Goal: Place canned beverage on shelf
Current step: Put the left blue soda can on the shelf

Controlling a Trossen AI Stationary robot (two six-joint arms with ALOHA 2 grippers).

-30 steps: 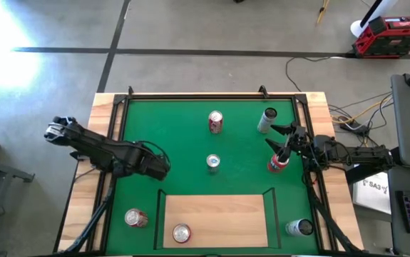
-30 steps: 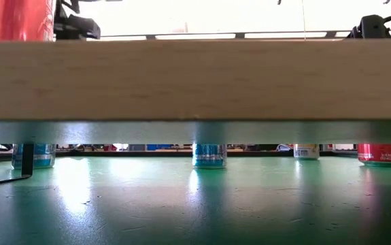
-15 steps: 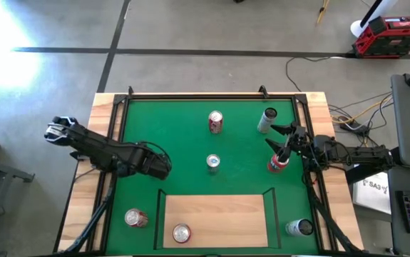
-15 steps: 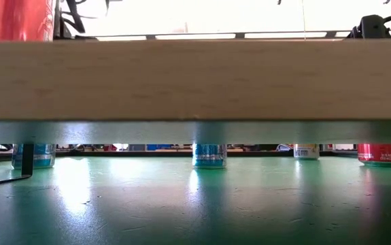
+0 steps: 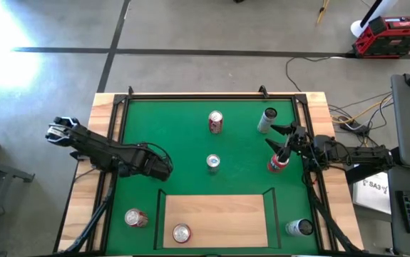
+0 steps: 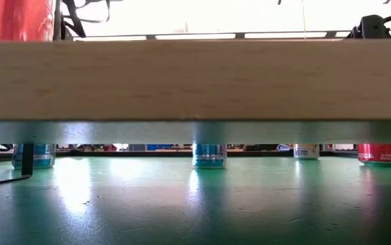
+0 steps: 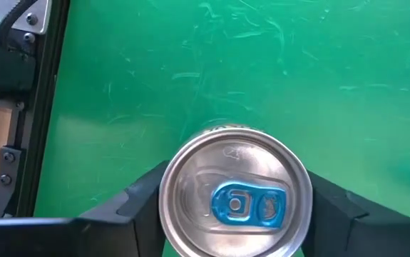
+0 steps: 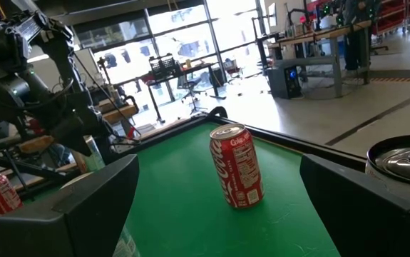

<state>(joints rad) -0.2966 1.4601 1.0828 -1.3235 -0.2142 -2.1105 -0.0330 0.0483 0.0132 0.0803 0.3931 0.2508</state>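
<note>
**Arms: L clamped, R spread**

L arm reaching in from L edge, claw (image 5: 163,170) low over surface, fingers (image 7: 137,207) closed on both sides of a can. R arm stretched in from R side, claw (image 5: 284,146) fingers wide apart.

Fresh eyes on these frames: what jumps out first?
The left gripper over the green mat's left side, jaws shut on a silver-topped can with a blue tab, seen end-on in its wrist view. Next, the pale wood shelf with a thin black rail at the near edge, already carrying one red can. The right gripper waits open at the right by another upright red can.
</note>
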